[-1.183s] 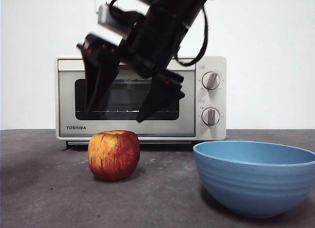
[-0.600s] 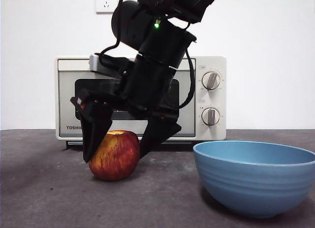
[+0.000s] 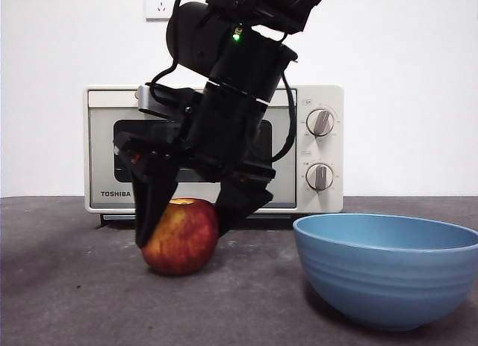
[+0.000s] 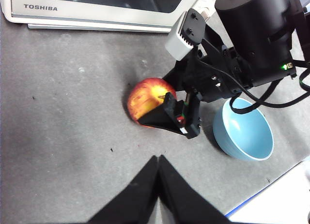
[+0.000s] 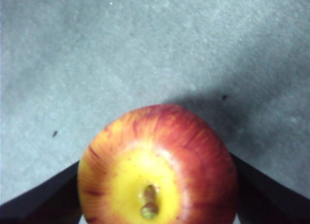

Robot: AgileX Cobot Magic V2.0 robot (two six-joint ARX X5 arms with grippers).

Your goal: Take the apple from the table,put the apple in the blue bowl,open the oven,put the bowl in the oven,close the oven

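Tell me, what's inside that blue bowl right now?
Nothing that shows. From above, the blue bowl looks bare inside; the front view hides its bottom behind the near wall. The apple sits on the table, gripped by the right tool.

Low level front view; two wrist views above the apple [image 3: 181, 238].

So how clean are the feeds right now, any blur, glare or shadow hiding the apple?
Front view: sharp, the right gripper masks the apple's upper sides. Right wrist view: the apple is soft and close, with a dark shadow on the table beside it. Left wrist view: clear, no glare; the left gripper is shut and away from it.
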